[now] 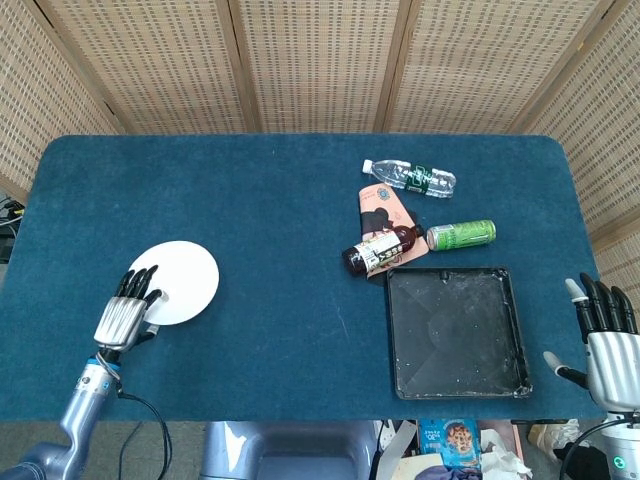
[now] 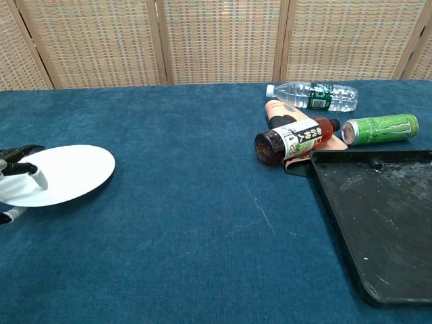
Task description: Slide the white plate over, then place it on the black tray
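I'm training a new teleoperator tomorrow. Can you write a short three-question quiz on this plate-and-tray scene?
1. True or false: the white plate already lies on the black tray.
2. Which hand is at the plate? A) left hand B) right hand C) both
3. Fill in: the lying can just beyond the tray is coloured ____.

Key:
1. False. The plate is on the blue table, far to the left of the tray.
2. A. Its fingers lie over the plate's near edge; the right hand is open beside the tray.
3. Green.
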